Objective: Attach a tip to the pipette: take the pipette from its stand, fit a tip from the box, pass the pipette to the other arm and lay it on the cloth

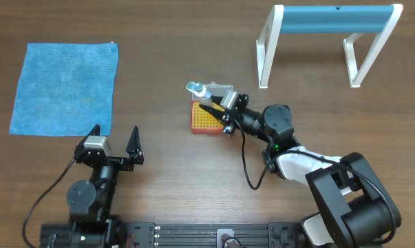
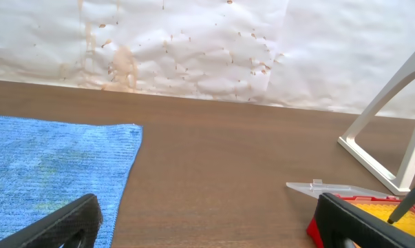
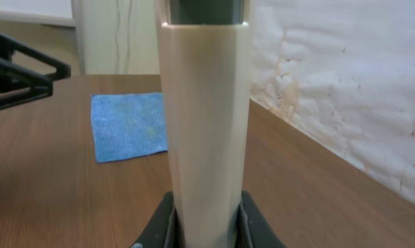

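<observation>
My right gripper (image 1: 224, 111) is shut on the white pipette (image 3: 206, 124), which runs straight up between its fingers (image 3: 160, 222) in the right wrist view. In the top view the pipette (image 1: 199, 89) is held over the orange tip box (image 1: 204, 120), whose clear lid (image 1: 219, 89) lies open behind it. The blue cloth (image 1: 64, 88) lies flat at the far left. My left gripper (image 1: 115, 139) stands open near the front edge, below the cloth, with nothing between its fingers (image 2: 59, 224). The left wrist view catches the cloth (image 2: 49, 172) and the tip box (image 2: 408, 211).
The pipette stand (image 1: 331, 41), white legs under a blue bar, is at the back right with nothing on it. One of its legs (image 2: 389, 127) rises beyond the box lid (image 2: 331, 188). Bare wooden table lies between cloth and box. A white wall backs the table.
</observation>
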Tool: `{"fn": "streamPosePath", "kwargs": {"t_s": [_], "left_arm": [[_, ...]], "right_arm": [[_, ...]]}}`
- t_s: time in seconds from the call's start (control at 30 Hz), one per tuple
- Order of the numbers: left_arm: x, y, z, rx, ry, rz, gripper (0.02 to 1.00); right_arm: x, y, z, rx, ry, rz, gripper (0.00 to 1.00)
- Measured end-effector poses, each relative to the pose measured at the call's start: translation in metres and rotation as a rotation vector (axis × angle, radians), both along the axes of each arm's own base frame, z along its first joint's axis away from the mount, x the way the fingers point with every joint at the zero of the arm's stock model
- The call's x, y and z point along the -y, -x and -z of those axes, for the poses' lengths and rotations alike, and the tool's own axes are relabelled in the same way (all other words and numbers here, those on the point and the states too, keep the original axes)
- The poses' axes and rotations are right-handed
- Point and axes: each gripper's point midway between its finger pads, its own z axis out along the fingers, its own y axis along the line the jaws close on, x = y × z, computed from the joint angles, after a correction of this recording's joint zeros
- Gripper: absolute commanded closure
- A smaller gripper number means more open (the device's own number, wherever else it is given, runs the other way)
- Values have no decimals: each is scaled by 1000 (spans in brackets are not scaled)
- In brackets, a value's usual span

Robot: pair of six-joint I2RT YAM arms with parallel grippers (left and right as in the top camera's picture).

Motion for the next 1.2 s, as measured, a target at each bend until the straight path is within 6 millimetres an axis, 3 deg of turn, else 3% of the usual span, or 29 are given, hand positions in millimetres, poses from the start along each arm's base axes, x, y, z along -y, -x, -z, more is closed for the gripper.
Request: {"fn": "streamPosePath", "kwargs": {"t_s": [1.2], "left_arm": [[0,0,0,0,0,0,20]], "right_arm": [[5,-15,9,-120,-39,67,923]]}}
